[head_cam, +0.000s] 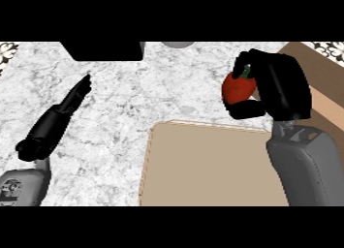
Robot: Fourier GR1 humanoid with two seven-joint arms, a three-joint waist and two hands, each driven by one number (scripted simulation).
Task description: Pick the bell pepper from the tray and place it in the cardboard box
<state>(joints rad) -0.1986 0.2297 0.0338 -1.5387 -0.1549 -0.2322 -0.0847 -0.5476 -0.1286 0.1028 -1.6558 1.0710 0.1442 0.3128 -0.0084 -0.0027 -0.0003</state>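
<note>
While held by right hand point(278, 92) — bell pepper point(239, 88)

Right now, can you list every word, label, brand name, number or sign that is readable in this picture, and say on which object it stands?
No text can be read.
Bell pepper, held in the right hand: no label.
Tray: plain tan, no print.
Cardboard box: plain brown, no print.
Black object at the top: no marking.
Patterned tiles in the corners: ornament only, no letters.
</note>
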